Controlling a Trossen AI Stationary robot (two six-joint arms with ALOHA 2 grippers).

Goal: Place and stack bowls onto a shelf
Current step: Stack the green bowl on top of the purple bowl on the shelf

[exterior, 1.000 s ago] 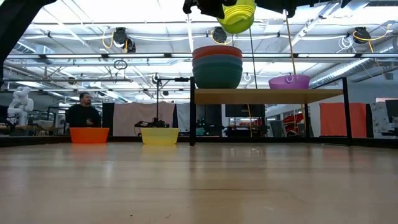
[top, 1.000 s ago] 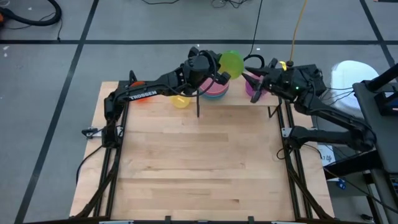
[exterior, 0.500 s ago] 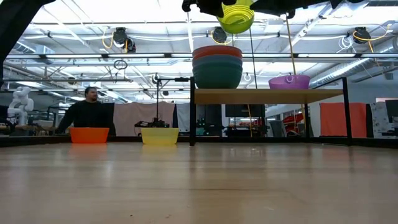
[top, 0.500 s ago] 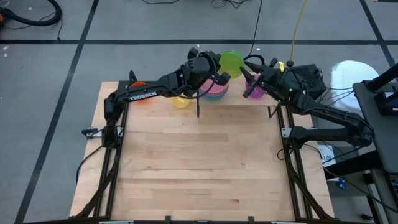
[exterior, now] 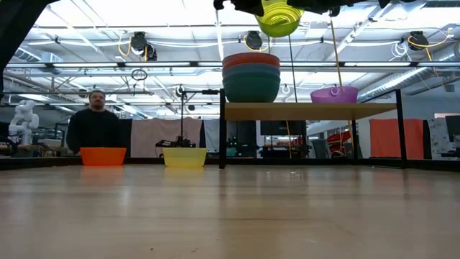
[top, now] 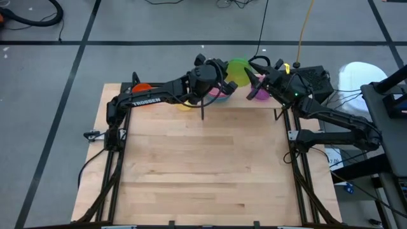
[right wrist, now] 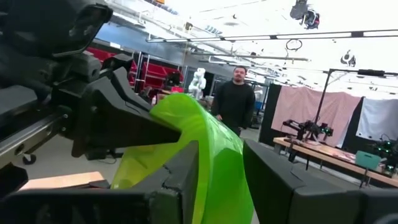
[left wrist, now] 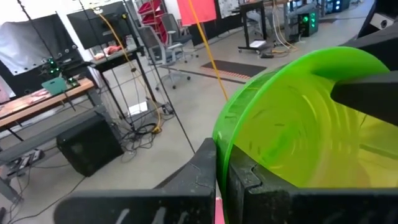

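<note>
Light-wood table [top: 203, 159] under bright ceiling lights; left fingers [left wrist: 211, 180] clamped on green bowl [left wrist: 298, 118], right fingers [right wrist: 186, 168] apart around it.

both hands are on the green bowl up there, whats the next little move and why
Probably the right hand should close on the green bowl. Its fingers sit either side of the rim but apart, while the left hand is shut on the opposite edge, holding the bowl in the air above the stack of bowls on the shelf.

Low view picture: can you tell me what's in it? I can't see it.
A green bowl hangs high above a stack of bowls on the shelf, beside a purple bowl. Orange and yellow bowls wait on the table.
</note>
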